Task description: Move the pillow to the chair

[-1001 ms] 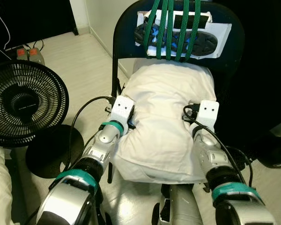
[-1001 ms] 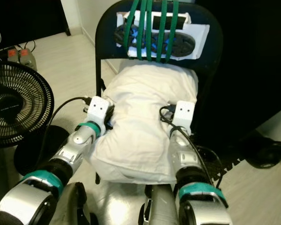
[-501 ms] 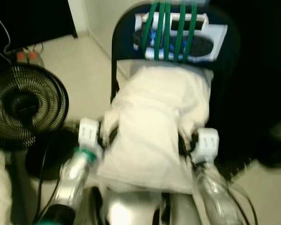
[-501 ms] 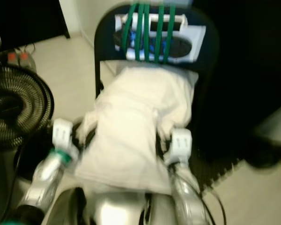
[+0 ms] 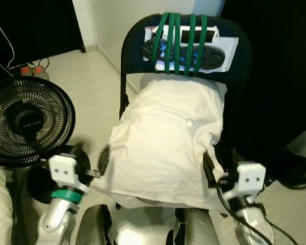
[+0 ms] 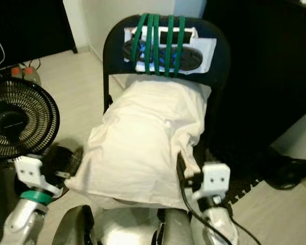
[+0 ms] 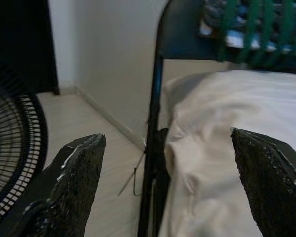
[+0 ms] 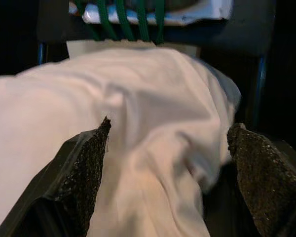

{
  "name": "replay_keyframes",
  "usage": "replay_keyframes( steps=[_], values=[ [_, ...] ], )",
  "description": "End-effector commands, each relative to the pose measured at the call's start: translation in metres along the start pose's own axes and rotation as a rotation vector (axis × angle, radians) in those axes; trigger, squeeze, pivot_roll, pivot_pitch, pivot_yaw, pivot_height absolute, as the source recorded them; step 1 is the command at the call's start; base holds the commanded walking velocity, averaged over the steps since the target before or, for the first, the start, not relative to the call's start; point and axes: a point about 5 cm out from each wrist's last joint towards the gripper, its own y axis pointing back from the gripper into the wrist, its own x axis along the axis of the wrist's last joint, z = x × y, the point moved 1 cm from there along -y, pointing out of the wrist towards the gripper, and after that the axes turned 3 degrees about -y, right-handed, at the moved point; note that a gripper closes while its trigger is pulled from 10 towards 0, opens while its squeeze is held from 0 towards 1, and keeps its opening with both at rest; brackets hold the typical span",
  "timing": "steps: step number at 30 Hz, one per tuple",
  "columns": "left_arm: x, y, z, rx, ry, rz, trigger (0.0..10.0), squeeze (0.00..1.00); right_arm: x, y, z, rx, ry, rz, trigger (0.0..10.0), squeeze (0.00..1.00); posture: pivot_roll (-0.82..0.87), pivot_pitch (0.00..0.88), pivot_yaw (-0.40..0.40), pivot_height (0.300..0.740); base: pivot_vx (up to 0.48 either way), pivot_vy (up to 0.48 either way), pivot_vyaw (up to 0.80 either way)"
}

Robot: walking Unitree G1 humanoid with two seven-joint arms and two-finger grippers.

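The white pillow lies on the seat of the black folding chair, its far end against the backrest and its near edge hanging over the seat front. My left gripper is open beside the pillow's near left corner, level with the chair's left frame tube. My right gripper is open at the pillow's near right corner. Neither gripper holds anything. In the left eye view, the fingertips of the left gripper sit just off the pillow's edge.
A white device is strapped to the chair's backrest with green cords. A black floor fan with a round base stands to the left. Dark furniture fills the right side, with a black object on the floor.
Both arms have drawn back toward me from the pillow's sides, and their fingers have let go of it. The pillow stays on the seat.
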Motion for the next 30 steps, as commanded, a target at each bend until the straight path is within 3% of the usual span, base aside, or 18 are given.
replay_keyframes(
  steps=[1,5,7,11,17,20,23,25,27,30],
  values=[
    [-0.013,-0.006,0.003,0.006,0.005,-0.056,10.0,0.00,-0.013,-0.006,-0.007,0.019,0.000,-0.058,10.0,0.00,0.02,0.021,0.013,0.580,0.000,0.000,0.00],
    [-0.019,-0.012,0.009,0.004,-0.017,-0.098,10.0,0.00,-0.019,-0.016,-0.013,0.029,0.003,-0.093,10.0,0.00,0.02,0.022,0.011,0.580,0.000,0.000,0.00],
    [-0.018,-0.025,0.016,0.012,-0.035,-0.103,10.0,0.00,-0.015,-0.033,-0.026,0.070,-0.033,-0.081,10.0,0.00,0.03,0.013,0.010,0.580,0.000,0.000,0.00],
    [-0.011,-0.035,0.022,0.013,-0.040,-0.083,10.0,0.00,-0.012,-0.042,-0.033,0.076,-0.072,-0.072,10.0,0.00,0.03,0.013,0.005,0.590,0.000,0.000,0.00],
    [0.000,-0.045,0.032,0.000,-0.052,-0.051,10.0,0.00,-0.017,-0.041,-0.037,0.039,-0.107,-0.102,10.0,0.00,0.01,0.041,0.008,0.605,0.000,0.000,0.00],
    [0.005,-0.050,0.039,-0.020,-0.096,-0.024,10.0,0.00,-0.016,-0.040,-0.039,0.020,-0.106,-0.094,10.0,0.00,0.01,0.030,0.009,0.620,0.000,0.000,0.00],
    [0.006,-0.049,0.039,-0.016,-0.114,-0.023,10.0,0.00,-0.013,-0.040,-0.039,0.024,-0.087,-0.077,10.0,0.00,0.01,0.011,0.014,0.630,0.000,0.000,0.00],
    [0.003,-0.050,0.039,-0.003,-0.093,-0.030,10.0,0.00,-0.012,-0.041,-0.039,0.031,-0.082,-0.069,10.0,0.00,0.00,0.049,0.016,0.635,0.000,0.000,0.00],
    [-0.005,-0.047,0.038,0.019,-0.103,-0.074,10.0,0.00,-0.017,-0.041,-0.040,0.042,-0.029,-0.090,10.0,0.00,0.00,0.031,0.019,0.645,0.000,0.000,0.00],
    [-0.004,-0.046,0.044,-0.014,-0.109,-0.068,10.0,0.00,-0.014,-0.042,-0.041,0.055,-0.025,-0.080,10.0,0.00,0.00,0.054,0.020,0.655,0.000,0.000,0.00]
  ],
)
